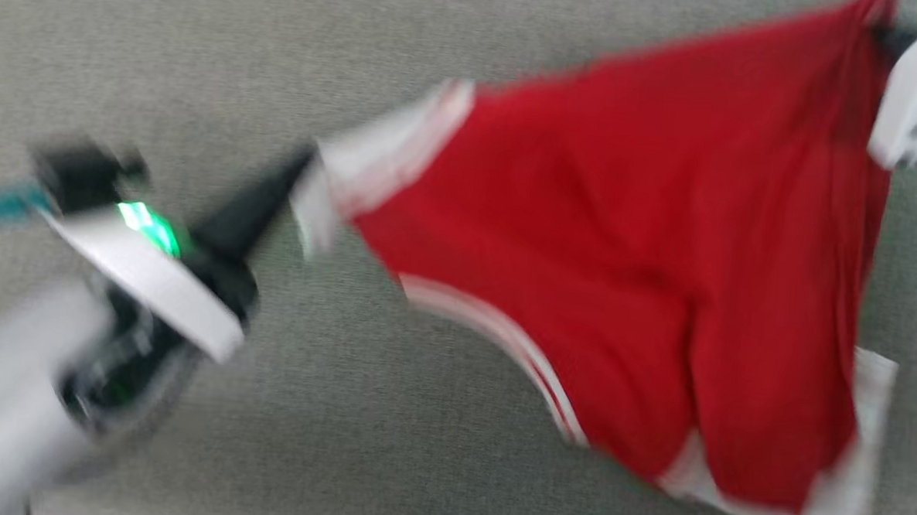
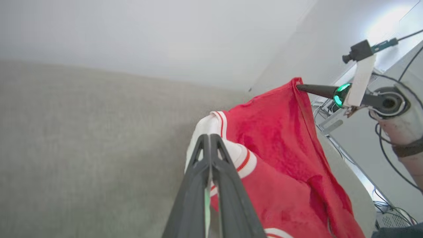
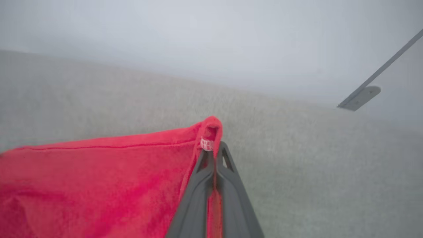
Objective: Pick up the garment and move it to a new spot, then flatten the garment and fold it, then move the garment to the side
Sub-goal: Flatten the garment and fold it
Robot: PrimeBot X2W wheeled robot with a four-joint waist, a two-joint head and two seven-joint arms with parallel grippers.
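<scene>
The garment, a red shirt with white sleeve ends, hangs stretched between my two grippers above a grey fabric surface. In the blurred head view my left gripper reaches up from the lower left and is shut on a white sleeve end. The left wrist view shows the same grip: the left gripper pinches the white sleeve. My right gripper is shut on a red hem corner. It also shows as the right gripper in the left wrist view.
The grey fabric surface runs under the garment to a pale wall. Cables and a white edge lie behind the right arm. A grey metal bracket shows at the far right.
</scene>
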